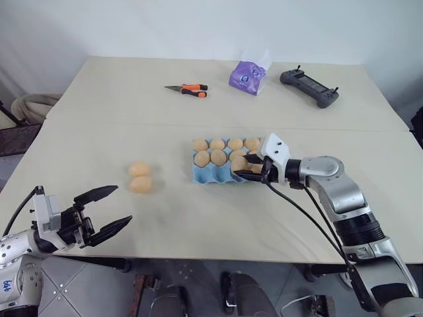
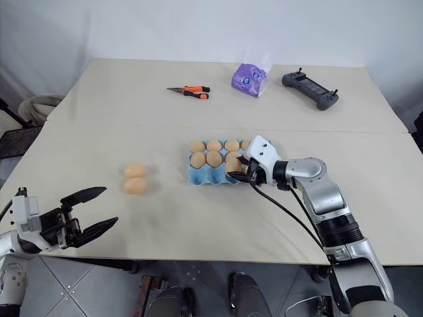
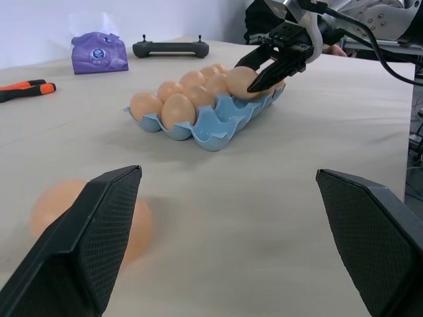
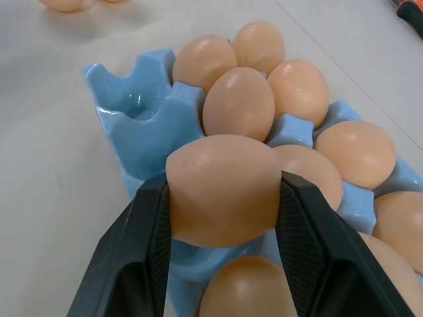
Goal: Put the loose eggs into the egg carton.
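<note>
The light blue egg carton (image 1: 209,176) lies at the table's middle with several tan eggs in its back and middle rows. My right gripper (image 1: 252,165) hovers over the carton's front right cups, shut on one egg (image 4: 223,188) that is clamped between both fingers. Two loose eggs (image 1: 139,170) (image 1: 141,185) lie side by side on the table to the left of the carton. My left gripper (image 1: 123,203) hangs open and empty near the front left table edge, a short way in front of those two eggs. The front left cups of the carton (image 4: 135,109) are bare.
Orange-handled pliers (image 1: 187,89), a purple tissue packet (image 1: 248,76) and a black handheld controller (image 1: 309,86) lie along the far part of the table. A seam runs across the table behind the carton.
</note>
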Controlling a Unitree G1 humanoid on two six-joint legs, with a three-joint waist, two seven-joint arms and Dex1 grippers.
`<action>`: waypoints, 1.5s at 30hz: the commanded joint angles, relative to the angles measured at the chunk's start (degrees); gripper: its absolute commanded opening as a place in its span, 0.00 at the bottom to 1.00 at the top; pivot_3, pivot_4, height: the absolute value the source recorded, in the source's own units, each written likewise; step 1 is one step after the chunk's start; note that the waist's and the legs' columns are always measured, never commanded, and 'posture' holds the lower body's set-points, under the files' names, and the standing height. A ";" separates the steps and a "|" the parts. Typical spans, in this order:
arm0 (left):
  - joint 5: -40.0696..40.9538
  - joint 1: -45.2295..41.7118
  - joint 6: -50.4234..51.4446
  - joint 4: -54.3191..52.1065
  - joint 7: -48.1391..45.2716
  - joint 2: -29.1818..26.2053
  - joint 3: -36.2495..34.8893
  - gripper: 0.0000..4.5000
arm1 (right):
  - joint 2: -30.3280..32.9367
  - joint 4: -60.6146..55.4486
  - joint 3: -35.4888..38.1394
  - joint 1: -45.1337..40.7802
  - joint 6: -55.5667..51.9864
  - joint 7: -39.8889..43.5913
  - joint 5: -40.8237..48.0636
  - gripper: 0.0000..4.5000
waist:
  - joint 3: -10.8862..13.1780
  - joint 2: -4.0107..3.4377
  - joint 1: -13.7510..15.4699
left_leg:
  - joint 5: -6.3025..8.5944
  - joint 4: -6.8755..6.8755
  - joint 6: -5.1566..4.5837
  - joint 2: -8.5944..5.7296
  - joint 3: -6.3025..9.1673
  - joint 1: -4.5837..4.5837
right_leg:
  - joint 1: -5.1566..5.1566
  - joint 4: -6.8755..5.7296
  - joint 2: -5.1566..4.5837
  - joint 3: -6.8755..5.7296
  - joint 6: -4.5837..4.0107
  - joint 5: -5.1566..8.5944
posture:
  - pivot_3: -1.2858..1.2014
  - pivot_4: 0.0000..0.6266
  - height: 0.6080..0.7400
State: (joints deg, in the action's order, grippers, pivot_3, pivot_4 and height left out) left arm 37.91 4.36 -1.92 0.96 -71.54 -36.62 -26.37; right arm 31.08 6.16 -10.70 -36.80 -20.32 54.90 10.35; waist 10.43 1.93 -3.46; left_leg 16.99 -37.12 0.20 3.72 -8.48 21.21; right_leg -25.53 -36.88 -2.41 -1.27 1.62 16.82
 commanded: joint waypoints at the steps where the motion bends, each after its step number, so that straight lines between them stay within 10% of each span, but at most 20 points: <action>1: 0.06 -1.02 -0.78 0.35 0.29 -0.10 -0.34 1.00 | -0.04 -2.08 1.22 -0.34 0.19 -0.04 0.53 0.42 | 0.00 0.00 0.03 | 0.00 0.00 0.00 0.00 0.00 0.00 | 0.00 0.00 0.00 0.00 0.00 0.00 | 0.52 0.24 1.00; 10: -0.04 -1.33 -0.96 0.63 0.43 -0.16 -0.53 1.00 | 1.79 -2.90 1.44 0.24 -0.07 1.82 0.58 1.00 | 0.00 0.00 0.08 | 0.00 0.00 0.01 0.00 0.00 0.01 | 0.00 0.01 0.00 -0.01 0.00 0.00 | 0.52 0.24 1.00; 28: -0.23 3.59 -2.61 -2.93 13.61 0.70 -10.18 1.00 | 11.81 -11.20 19.66 13.60 -0.08 19.53 21.55 1.00 | 0.01 0.01 0.43 | 0.06 0.05 -0.05 0.01 0.02 0.02 | 0.05 0.18 0.00 -0.02 0.03 -0.01 | 0.52 0.24 1.00; 45: -0.65 17.18 -4.19 -11.39 26.40 8.78 -17.26 1.00 | 20.60 8.70 26.42 20.93 11.17 30.12 20.16 1.00 | 0.02 0.01 0.32 | 0.03 -0.02 -0.10 -0.04 -0.03 -0.02 | 0.09 0.21 0.01 0.07 0.05 -0.02 | 0.52 0.24 1.00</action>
State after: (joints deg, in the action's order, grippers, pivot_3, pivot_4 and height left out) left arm 37.55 20.54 -5.09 -7.71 -46.28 -28.03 -41.89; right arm 50.52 14.64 13.99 -15.03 -10.09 83.53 30.25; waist 10.45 1.94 -3.15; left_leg 17.02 -37.13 0.10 3.68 -8.51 21.18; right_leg -25.44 -36.66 -2.38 -1.20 1.66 16.80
